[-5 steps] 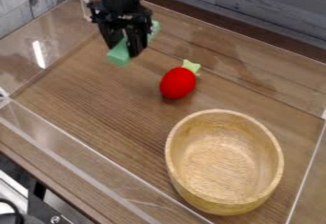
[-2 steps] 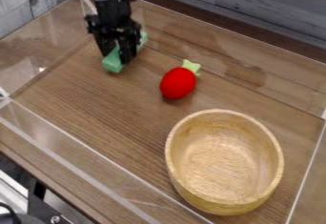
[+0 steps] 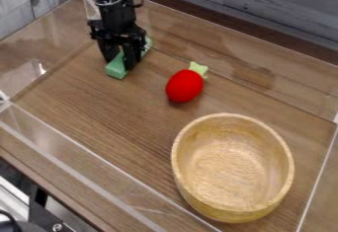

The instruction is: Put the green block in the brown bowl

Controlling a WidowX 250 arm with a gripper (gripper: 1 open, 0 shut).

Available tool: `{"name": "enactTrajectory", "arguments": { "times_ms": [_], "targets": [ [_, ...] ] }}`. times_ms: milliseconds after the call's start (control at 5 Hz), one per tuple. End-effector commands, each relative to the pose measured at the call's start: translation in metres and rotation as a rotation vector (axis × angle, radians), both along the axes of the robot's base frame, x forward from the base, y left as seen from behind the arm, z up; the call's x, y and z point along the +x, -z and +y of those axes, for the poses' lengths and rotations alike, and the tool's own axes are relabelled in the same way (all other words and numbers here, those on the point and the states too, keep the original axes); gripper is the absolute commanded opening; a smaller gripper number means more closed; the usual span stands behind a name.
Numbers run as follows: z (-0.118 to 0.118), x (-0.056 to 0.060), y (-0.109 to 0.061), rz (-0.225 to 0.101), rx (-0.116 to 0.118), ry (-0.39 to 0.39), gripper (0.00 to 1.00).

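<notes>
The green block (image 3: 121, 66) is a light mint bar at the upper left of the wooden table, lying about flat on or just above the surface. My black gripper (image 3: 119, 54) points straight down and is shut on the block's middle, one finger on each side. The brown bowl (image 3: 234, 166) is a wide light-tan wooden bowl at the lower right with nothing in it, well apart from the gripper.
A red strawberry-like object (image 3: 185, 85) with a green top lies between the gripper and the bowl. Clear plastic walls (image 3: 53, 48) fence the table on the left and front. A grey plank wall runs along the back.
The gripper has come down and moved left with the green block in its grip, bringing the block close to the table. The strawberry and the bowl have not moved.
</notes>
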State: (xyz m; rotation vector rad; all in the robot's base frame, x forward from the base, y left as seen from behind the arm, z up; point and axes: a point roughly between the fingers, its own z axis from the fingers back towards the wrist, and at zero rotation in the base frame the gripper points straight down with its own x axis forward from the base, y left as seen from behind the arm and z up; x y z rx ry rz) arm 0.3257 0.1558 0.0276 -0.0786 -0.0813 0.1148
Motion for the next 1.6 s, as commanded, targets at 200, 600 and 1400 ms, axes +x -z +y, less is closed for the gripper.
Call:
{"name": "enactTrajectory", "arguments": {
  "times_ms": [200,600,1400],
  "targets": [
    [0.006,0.006,-0.013,-0.033,0.027,-0.008,0.0],
    [0.006,0.004,-0.009,-0.013,0.023,-0.016,0.0],
    [0.007,0.001,0.001,0.026,0.016,-0.033,0.0]
  ]
}}
